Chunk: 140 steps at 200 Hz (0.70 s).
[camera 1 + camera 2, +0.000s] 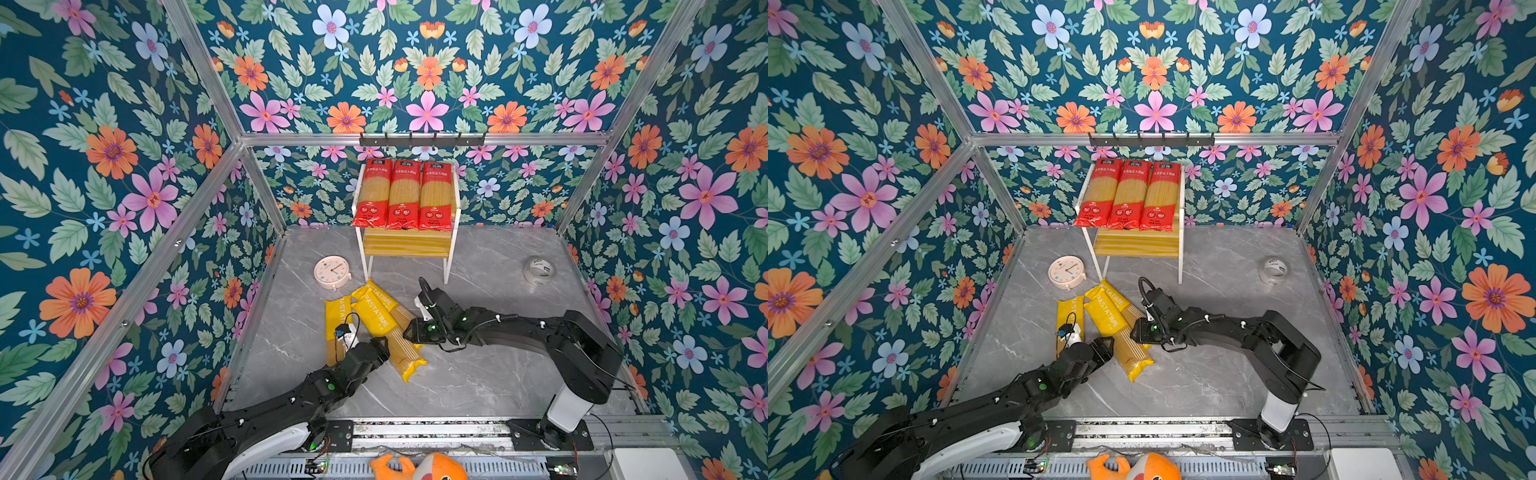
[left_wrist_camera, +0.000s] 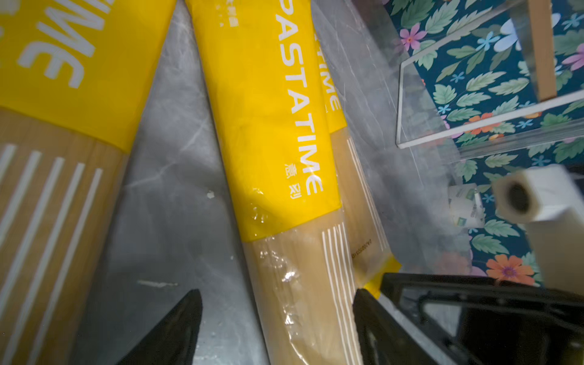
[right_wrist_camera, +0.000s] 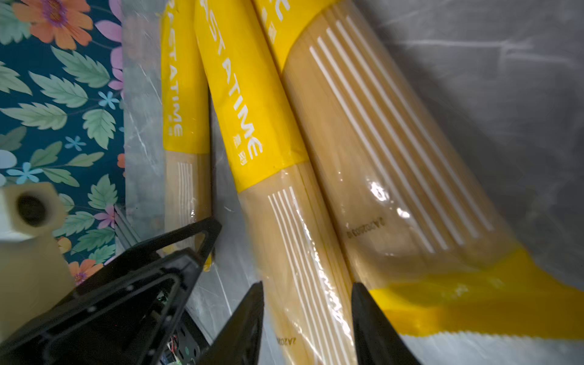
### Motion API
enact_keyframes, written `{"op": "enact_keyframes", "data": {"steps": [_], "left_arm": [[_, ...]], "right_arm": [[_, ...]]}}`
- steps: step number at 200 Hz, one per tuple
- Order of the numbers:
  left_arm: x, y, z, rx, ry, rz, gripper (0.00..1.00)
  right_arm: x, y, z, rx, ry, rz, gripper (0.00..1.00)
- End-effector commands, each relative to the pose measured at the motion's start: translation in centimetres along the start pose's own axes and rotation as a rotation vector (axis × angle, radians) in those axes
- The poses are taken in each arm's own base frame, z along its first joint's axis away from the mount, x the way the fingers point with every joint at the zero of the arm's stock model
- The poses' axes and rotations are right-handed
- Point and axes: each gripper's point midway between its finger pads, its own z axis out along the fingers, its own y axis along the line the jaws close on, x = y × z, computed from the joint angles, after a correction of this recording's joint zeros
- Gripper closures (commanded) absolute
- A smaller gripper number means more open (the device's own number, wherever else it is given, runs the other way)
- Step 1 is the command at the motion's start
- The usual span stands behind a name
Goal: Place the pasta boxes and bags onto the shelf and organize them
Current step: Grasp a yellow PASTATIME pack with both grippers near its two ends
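Red packets (image 1: 404, 194) lay atop the shelf (image 1: 405, 247) in both top views, yellow packets (image 1: 1108, 320) on the table (image 1: 478, 374) before it. Left wrist: left gripper (image 2: 276, 294) stood spread astride the middle yellow packet (image 2: 268, 126). Right wrist: right gripper (image 3: 308, 284) flanked it closely; grip unclear.

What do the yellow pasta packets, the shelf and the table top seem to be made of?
Yellow pasta packets: thin glossy plastic film; it wrinkles, glares, and its clear part shows the spaghetti.
Shelf: boards look like yellow-stained wood slats; the thin white frame is probably painted metal.
Table top: grey surface with marble veins; real stone or a printed sheet, I cannot tell.
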Motion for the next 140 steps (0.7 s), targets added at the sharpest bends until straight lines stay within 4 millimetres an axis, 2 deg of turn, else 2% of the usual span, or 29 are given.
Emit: {"op": "enact_keyframes", "data": {"steps": [1,21,31,60,81,101,126,140], "left_arm": [[-0.8,-0.9,0.0,0.051,-0.045,-0.035,0.27],[-0.5,-0.9,0.4,0.047,-0.027,-0.010,0.28],[-0.3,-0.8,0.7,0.048,-0.017,-0.012,0.30],[0.4,-0.8,1.4,0.072,0.012,-0.027,0.36],[0.6,-1.3,1.7,0.088,0.026,-0.018,0.40],[0.7,-3.4,2.0,0.151,0.038,-0.008,0.42],[1.7,-6.7,3.0,0.217,0.108,0.056,0.42],[2.4,-7.4,3.6,0.222,0.142,0.076,0.42]], "right_arm": [[-0.7,0.1,1.2,0.010,-0.009,-0.032,0.51],[-0.5,-0.8,2.3,0.058,0.021,-0.032,0.47],[-0.2,-0.5,2.6,0.054,0.037,-0.037,0.47],[1.2,2.0,2.9,-0.048,0.093,-0.034,0.50],[1.7,3.3,2.4,-0.113,0.103,-0.012,0.53],[2.0,3.4,1.5,-0.144,0.087,0.029,0.55],[2.2,1.7,-0.1,-0.130,0.054,0.087,0.57],[2.6,0.5,-1.1,-0.115,0.039,0.119,0.57]]}}
